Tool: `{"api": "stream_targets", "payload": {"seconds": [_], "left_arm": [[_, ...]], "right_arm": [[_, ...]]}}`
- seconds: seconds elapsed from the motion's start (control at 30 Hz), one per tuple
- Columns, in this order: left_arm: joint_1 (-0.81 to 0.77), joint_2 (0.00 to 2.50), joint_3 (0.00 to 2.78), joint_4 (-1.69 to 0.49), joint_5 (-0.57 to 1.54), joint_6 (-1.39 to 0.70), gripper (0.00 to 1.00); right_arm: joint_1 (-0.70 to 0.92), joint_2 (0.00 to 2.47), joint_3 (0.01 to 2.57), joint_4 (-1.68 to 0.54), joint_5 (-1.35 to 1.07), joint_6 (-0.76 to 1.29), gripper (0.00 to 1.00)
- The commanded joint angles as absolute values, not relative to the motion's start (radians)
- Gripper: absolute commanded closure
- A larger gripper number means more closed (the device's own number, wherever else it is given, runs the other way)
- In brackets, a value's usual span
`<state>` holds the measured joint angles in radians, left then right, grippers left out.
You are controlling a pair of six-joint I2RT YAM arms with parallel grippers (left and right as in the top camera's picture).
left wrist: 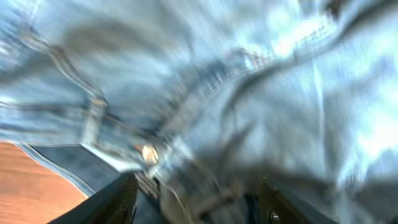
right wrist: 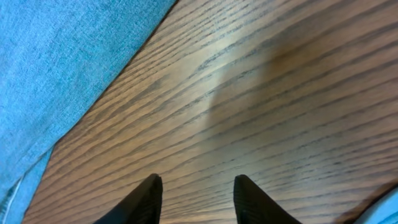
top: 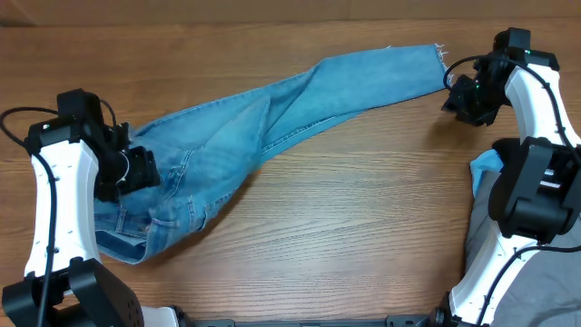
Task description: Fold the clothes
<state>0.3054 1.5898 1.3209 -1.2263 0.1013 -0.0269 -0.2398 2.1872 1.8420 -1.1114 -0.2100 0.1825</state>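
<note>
Jeans (top: 272,118) sprawled; right claw (right wrist: 196,199) open over table (right wrist: 280,93), left claw (left wrist: 196,183) seemingly open

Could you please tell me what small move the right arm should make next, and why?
Probably slide onto the frayed hem of the light-blue denim jeans and close: the right arm's jaws stand open over bare wooden table beside it, and the legs lie unfolded.

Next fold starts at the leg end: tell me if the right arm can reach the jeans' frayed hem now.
Probably yes. The right arm hangs just beside the jeans' frayed hem, jaws parted over bare table, with nothing between them.
</note>
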Motion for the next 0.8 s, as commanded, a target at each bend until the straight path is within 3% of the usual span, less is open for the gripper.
{"api": "stream_targets", "payload": {"seconds": [0.0, 0.03, 0.1, 0.17, 0.4, 0.67, 0.77], "left_arm": [[0.326, 1.570, 1.337, -1.137, 0.002, -0.125, 0.32], [0.327, 1.570, 1.336, -1.110, -0.010, -0.128, 0.34], [0.327, 1.587, 1.333, -1.079, -0.017, -0.130, 0.76], [0.327, 1.614, 1.310, -1.080, -0.018, -0.148, 0.96], [0.338, 1.753, 1.131, -0.880, -0.061, -0.241, 0.96], [0.388, 1.966, 1.128, -0.556, -0.233, -0.286, 0.96], [0.470, 2.074, 1.306, -0.509, -0.182, -0.268, 0.96]], "right_arm": [[-0.237, 2.137, 1.855, -1.104, -0.288, 0.169, 0.57], [-0.237, 2.125, 1.855, -1.100, -0.321, 0.160, 0.57], [-0.237, 2.091, 1.855, -1.094, -0.389, 0.154, 0.55], [-0.237, 2.051, 1.855, -1.094, -0.465, 0.137, 0.54], [-0.224, 1.850, 1.855, -1.104, -0.714, 0.123, 0.51], [-0.162, 1.748, 1.855, -1.135, -0.716, 0.130, 0.52], [-0.124, 1.750, 1.854, -1.145, -0.644, 0.166, 0.52]]}}
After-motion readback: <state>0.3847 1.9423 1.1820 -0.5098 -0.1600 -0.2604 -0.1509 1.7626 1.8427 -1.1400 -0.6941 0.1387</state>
